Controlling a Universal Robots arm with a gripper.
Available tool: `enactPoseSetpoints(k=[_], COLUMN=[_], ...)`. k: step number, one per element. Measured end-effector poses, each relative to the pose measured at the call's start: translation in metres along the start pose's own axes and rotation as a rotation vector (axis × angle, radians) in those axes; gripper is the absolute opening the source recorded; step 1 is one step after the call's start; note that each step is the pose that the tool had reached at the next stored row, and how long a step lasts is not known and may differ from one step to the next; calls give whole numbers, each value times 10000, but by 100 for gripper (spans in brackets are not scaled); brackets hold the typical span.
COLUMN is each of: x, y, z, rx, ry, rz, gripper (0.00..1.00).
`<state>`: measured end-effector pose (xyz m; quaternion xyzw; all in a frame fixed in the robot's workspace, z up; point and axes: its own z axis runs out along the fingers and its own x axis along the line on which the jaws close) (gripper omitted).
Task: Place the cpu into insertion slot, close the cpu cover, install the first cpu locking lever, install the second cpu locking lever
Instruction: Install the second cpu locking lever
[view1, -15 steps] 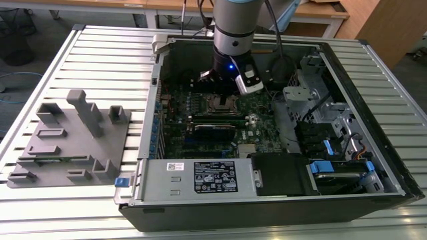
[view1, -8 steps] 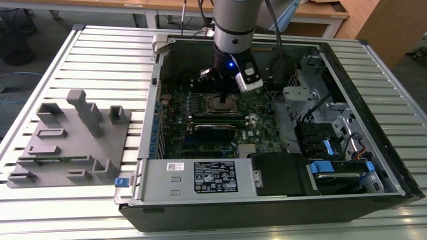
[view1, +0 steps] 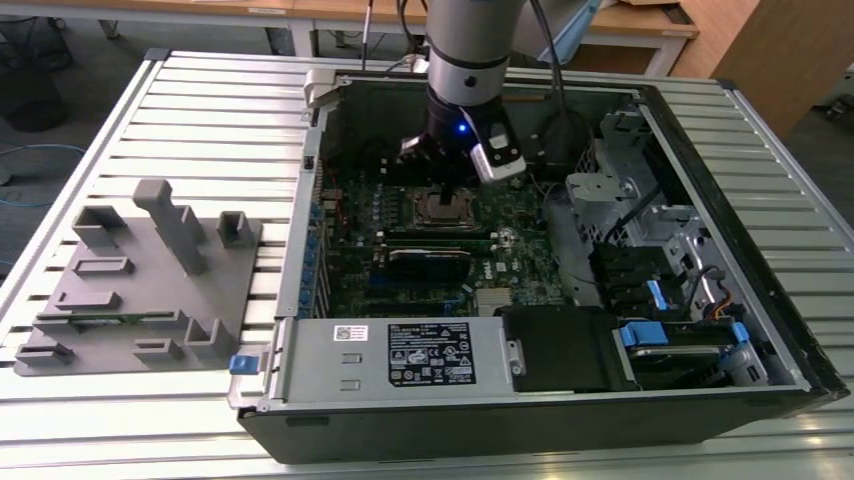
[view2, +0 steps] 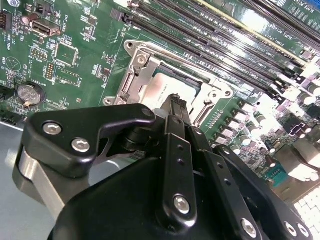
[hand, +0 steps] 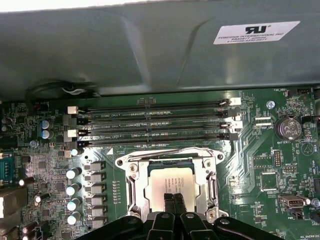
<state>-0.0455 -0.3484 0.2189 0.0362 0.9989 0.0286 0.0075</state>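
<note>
The pincer (hand: 173, 200), fingers pressed together and gripping nothing, hovers directly over the cpu (hand: 170, 181) seated in the insertion slot (hand: 134, 186).

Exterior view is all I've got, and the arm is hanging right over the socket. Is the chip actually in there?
Observer: Yes. In the first wrist view the chip lies flat in the socket, pale metal top up.
Operator: Is the cover up or down?
Observer: The cover looks lowered. In both wrist views its silvery frame sits around the chip, which shows through the window.
Operator: And the gripper?
Observer: The gripper has its two fingers side by side, closed together, with the tips over one edge of the chip.
</note>
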Motion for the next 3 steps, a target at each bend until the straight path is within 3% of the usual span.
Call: enactPoseSetpoints(k=[3], x=[1], y=[12], z=[1], rx=[0], ry=[0], rz=[0], gripper=[11])
